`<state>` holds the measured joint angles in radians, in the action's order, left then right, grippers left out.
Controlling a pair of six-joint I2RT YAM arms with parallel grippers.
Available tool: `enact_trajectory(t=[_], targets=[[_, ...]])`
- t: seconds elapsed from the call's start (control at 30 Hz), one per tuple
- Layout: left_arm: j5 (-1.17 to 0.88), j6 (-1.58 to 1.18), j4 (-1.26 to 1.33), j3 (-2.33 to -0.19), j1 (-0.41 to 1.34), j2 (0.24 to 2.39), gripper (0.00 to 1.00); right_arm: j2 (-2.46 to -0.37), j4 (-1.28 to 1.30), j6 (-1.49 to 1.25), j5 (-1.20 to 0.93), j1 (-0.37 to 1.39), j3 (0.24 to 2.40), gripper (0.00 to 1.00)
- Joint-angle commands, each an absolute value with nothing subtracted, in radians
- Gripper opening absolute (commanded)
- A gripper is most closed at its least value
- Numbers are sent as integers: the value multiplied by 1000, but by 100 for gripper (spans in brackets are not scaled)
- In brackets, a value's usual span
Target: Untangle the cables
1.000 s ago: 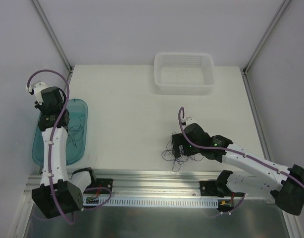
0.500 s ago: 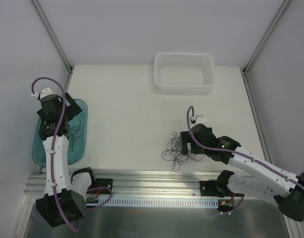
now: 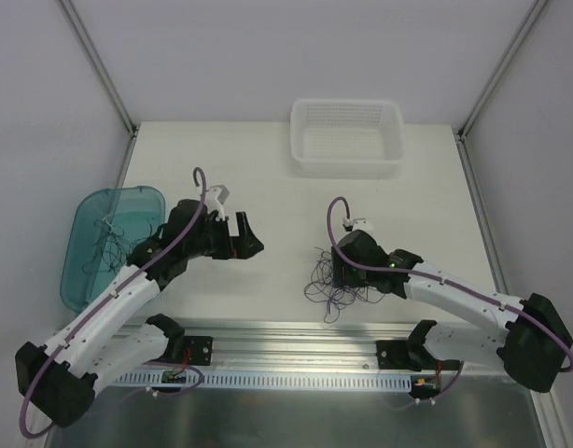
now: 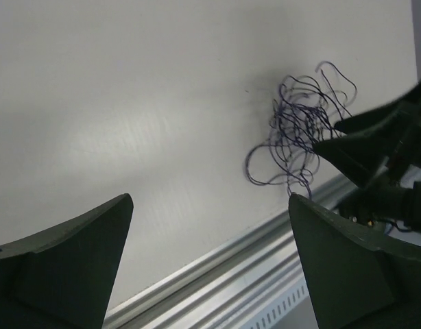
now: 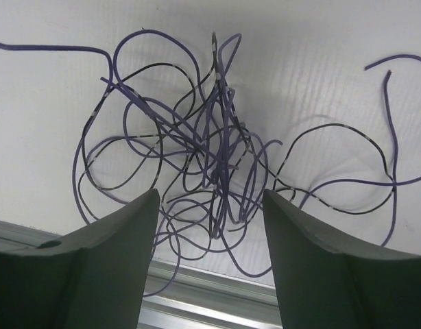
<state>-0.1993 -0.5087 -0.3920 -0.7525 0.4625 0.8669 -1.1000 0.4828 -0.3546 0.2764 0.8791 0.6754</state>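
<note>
- Your right gripper (image 5: 210, 199) is poised directly over the tangled cables (image 5: 210, 154), and the task is looking only partly done: the clump under it is sitting as one knot of thin purple and black loops, with several free ends trailing outward across the desk (image 3: 258, 177).
- A few loose strands (image 3: 114, 245) are lying in the teal tray (image 3: 81, 210) at the left edge of the desk, well apart from the clump. Judging by that, some wires are already separated, and most are waiting to be pulled free.
- The right gripper's jaws are standing partly spread, one on each side of the knot's middle. The wires are lying between them, not pinched, and you are holding nothing yet.
- Your left gripper (image 4: 210, 199) is hanging with its jaws spread wide and empty over bare desk, well left of the clump and facing toward it.
- A white basket (image 3: 347, 140) is sitting at the far edge of the desk, with no wires visible in it.
</note>
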Motion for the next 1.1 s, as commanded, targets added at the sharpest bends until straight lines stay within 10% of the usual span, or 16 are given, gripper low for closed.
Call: enact_trajectory(t=[0.0,0.27,0.43,0.83,1.07], targets=[[-161,-604,-267,-738,610,920,98,-1152,387,-388,247,879,670,64],[-63,-661,-199,-709,811,1023,96,-1290,273,-350,167,943,761,24],[-11,-687,-199,-669,816,959,96,-1414,250,-337,150,982,894,17],[31,-722,-198,-638,836,945,96,-1338,376,-287,270,989,954,48],[93,-747,-195,-739,897,1103,96,-1145,518,-393,448,930,845,49]])
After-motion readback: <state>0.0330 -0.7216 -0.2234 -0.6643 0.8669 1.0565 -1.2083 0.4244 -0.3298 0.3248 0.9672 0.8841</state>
